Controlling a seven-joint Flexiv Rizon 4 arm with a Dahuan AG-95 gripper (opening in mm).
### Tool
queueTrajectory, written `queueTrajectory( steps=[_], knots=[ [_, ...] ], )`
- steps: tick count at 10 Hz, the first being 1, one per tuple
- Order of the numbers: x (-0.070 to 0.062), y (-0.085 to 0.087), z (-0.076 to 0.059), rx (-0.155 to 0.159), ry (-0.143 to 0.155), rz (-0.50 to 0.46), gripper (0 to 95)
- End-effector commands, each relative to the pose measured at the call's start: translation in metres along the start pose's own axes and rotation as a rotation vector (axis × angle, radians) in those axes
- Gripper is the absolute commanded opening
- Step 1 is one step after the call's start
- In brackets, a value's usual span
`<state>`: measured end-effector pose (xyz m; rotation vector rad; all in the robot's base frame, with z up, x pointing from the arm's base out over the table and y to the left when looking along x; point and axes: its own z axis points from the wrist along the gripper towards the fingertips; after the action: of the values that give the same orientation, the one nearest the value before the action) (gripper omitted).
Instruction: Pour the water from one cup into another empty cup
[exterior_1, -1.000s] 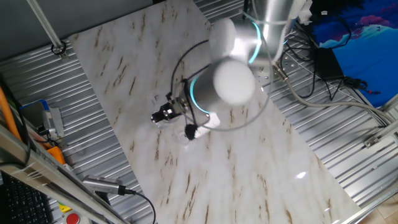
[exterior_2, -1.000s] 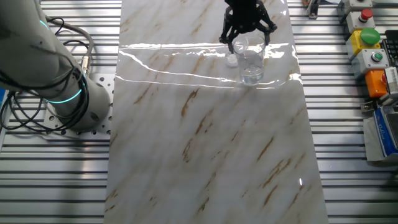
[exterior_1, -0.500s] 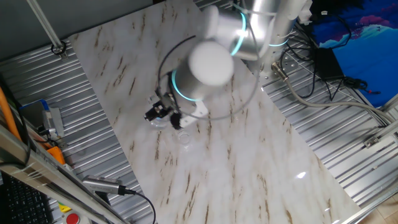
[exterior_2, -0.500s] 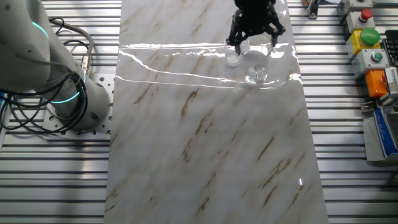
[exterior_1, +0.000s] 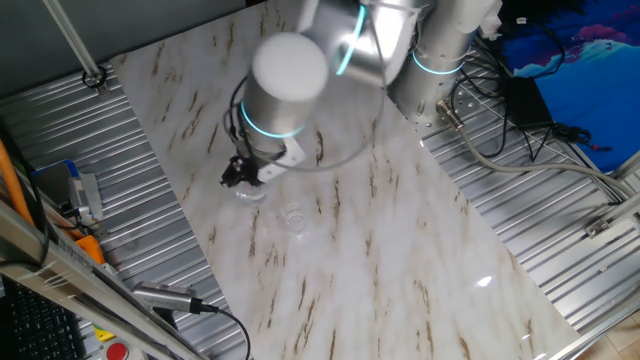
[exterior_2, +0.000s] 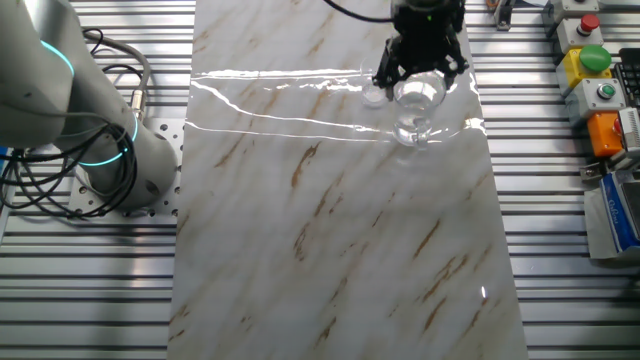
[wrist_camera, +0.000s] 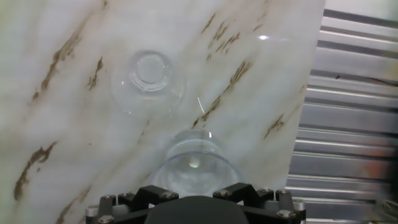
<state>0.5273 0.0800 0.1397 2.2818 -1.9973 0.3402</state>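
The tumbler (exterior_2: 417, 97) is clamped at its rim by the gripper (exterior_2: 420, 72) and held raised above the marble table (exterior_2: 330, 230). The small cup (wrist_camera: 148, 79) stands on the table just beside it, apart. Water cannot be made out.

A robotics lab — ribbed aluminium bench (exterior_2: 560, 250), emergency-stop button box (exterior_2: 592, 62), loose cables (exterior_1: 500, 130) — nothing domestic.

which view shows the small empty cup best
The hand view: the smaller cup stands unobstructed on the marble, seen from above, rim and base clear. One fixed view shows it as a faint glint; the other shows it small, beside the gripper.
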Motion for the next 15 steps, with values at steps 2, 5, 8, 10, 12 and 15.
queueTrajectory(
  steps=[2, 5, 8, 10, 12, 15],
  knots=[
    [0.006, 0.005, 0.005, -0.054, -0.056, 0.027, 0.0],
    [0.012, 0.010, 0.009, -0.080, -0.086, 0.030, 0.0],
    [0.018, 0.017, 0.011, -0.092, -0.096, 0.035, 0.0],
    [0.021, 0.023, 0.014, -0.094, -0.114, 0.037, 0.0],
    [0.020, 0.025, 0.014, -0.094, -0.113, 0.035, 0.0],
    [0.018, 0.029, 0.015, -0.093, -0.121, 0.047, 0.0]
  ],
)
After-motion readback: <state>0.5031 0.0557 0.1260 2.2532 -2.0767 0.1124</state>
